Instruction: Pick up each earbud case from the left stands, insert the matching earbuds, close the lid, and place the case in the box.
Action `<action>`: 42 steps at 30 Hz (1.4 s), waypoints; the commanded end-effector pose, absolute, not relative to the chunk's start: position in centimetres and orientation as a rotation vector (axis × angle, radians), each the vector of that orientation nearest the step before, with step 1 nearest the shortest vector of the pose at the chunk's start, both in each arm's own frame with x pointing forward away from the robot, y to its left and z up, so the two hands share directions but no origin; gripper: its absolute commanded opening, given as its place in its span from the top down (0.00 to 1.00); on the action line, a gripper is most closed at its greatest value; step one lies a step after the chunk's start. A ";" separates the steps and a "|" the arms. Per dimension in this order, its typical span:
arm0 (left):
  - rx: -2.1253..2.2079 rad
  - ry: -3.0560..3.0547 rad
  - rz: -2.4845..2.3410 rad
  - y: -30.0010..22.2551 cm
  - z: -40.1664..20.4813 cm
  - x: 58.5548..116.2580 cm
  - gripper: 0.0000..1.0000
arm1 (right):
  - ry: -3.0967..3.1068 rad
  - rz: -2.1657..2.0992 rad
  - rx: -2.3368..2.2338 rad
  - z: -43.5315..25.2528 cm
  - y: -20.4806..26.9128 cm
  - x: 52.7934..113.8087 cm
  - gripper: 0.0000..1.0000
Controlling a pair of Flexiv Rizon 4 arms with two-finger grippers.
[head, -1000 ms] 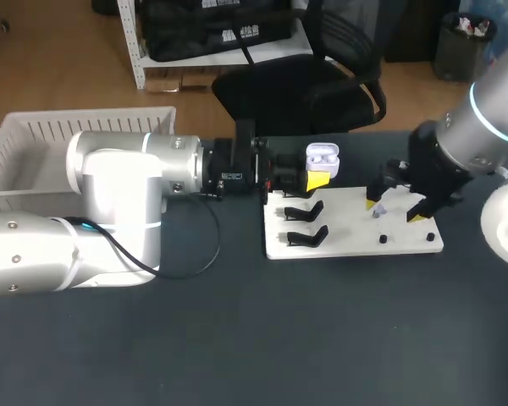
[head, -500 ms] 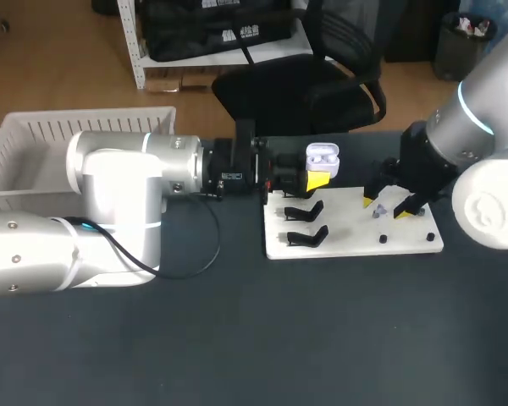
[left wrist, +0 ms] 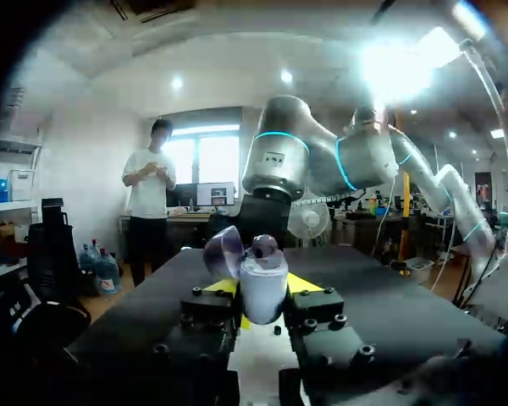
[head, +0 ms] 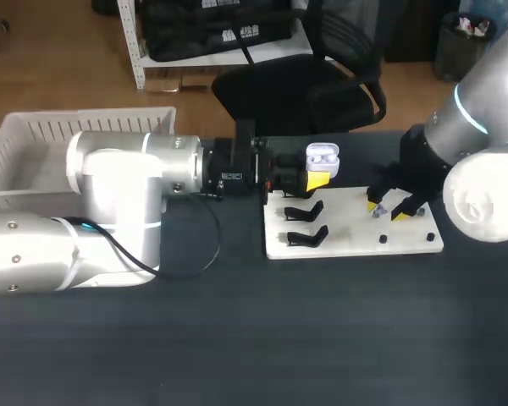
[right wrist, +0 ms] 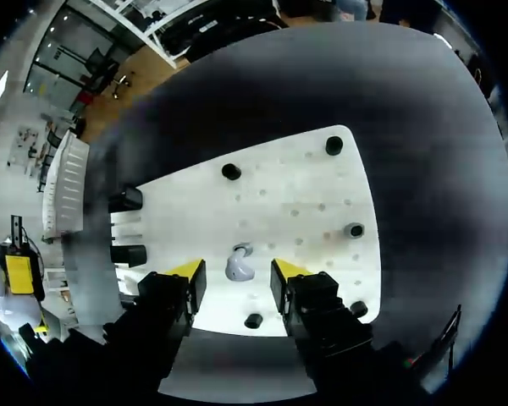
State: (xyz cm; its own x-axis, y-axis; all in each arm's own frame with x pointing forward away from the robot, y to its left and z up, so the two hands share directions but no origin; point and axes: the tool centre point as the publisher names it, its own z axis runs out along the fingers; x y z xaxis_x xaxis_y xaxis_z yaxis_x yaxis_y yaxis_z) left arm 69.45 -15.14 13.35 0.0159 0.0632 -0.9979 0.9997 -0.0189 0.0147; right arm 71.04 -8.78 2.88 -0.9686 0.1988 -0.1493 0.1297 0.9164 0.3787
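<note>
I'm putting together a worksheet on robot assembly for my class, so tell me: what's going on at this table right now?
The left gripper is shut on an earbud case with its lid open, holding it beside the white board. The right gripper hangs open over that board, with a small earbud lying between its fingers, not gripped. Two black stands on the board are empty. The white box sits off to the robot's left.

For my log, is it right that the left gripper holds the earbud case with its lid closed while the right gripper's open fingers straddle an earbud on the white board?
Not closed: the left wrist view shows the earbud case in the left gripper with its lid open. Otherwise correct: the open right gripper straddles the earbud on the white board.
</note>
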 end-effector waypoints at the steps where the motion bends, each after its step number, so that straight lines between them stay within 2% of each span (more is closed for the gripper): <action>1: 1.271 1.234 -1.175 -15.2 13.3 69.3 1.00 | 2.902 0.548 0.255 3.0 -8.8 71.0 0.54; 34: 1.271 1.234 -1.175 -15.2 13.3 69.3 1.00 | 2.958 0.528 0.340 2.4 -8.7 71.1 0.62; 42: 1.271 1.234 -1.175 -15.2 13.3 69.3 1.00 | 2.961 0.516 0.351 2.4 -8.8 71.2 0.71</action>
